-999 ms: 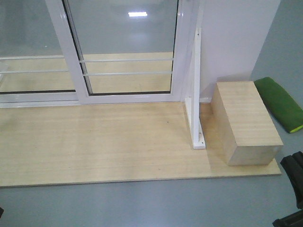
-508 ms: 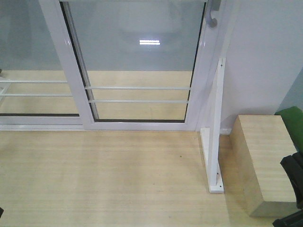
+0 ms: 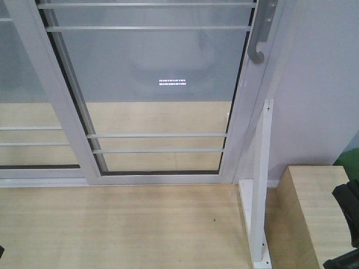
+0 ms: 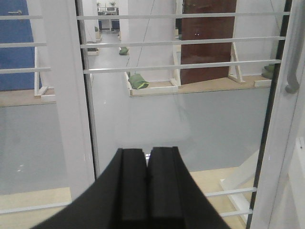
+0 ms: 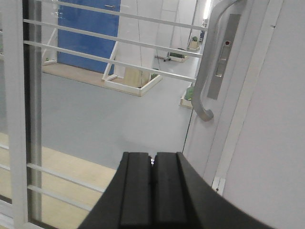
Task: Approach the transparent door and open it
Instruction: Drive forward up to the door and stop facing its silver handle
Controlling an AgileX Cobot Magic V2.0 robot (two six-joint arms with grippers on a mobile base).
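Where the door stands: glass door (image 3: 162, 67) dead ahead, seemingly closed.
Handling: likely heavy, stiff, fragile; slides sideways.
Grip point: curved handle (image 5: 202, 76), right edge.
Grippers: left gripper (image 4: 147, 152) and right gripper (image 5: 153, 156) pinched together, empty.

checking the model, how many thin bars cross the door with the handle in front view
4 bars on the transparent door: two at the top, two low down. More may be hidden above the picture.

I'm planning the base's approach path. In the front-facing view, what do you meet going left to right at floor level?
left glass panel → transparent door → white braced post → wooden block
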